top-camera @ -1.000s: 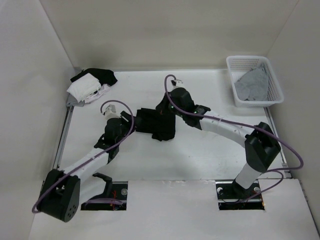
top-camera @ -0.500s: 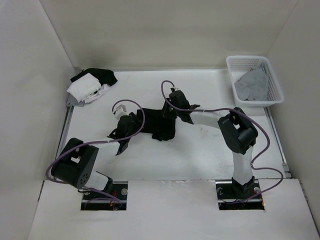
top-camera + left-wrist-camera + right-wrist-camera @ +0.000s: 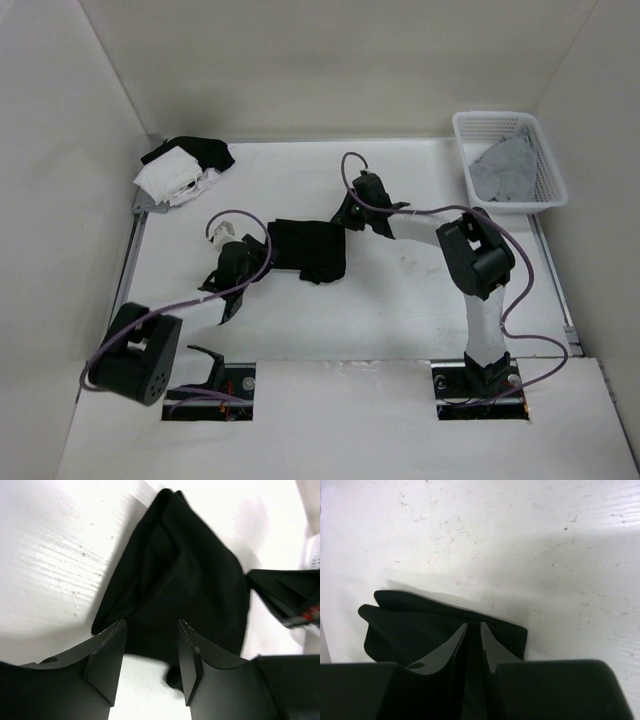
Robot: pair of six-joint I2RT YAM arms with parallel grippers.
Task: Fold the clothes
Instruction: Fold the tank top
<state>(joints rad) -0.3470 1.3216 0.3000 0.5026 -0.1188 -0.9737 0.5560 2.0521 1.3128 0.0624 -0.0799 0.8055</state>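
The clothes (image 3: 308,250) are a black garment lying folded in a compact, roughly square stack at mid-table. My left gripper (image 3: 262,258) sits just off its left edge. In the left wrist view that gripper (image 3: 152,622) is open, with bare white table between the fingers and the clothes (image 3: 185,580) right beyond the tips. My right gripper (image 3: 345,218) is at the garment's upper right corner. In the right wrist view its jaws (image 3: 474,624) stand a narrow slit apart over the black cloth (image 3: 410,625), which lies flat near its far edge.
A white basket (image 3: 545,190) holding a light grey garment (image 3: 505,170) stands at the back right. A white-and-black pile of clothes (image 3: 185,168) lies at the back left corner. Walls close in the table on three sides.
The right gripper has drawn back to the right, off the middle of the garment to its corner. The left gripper has shifted slightly left. The garment now lies flatter and squarer.
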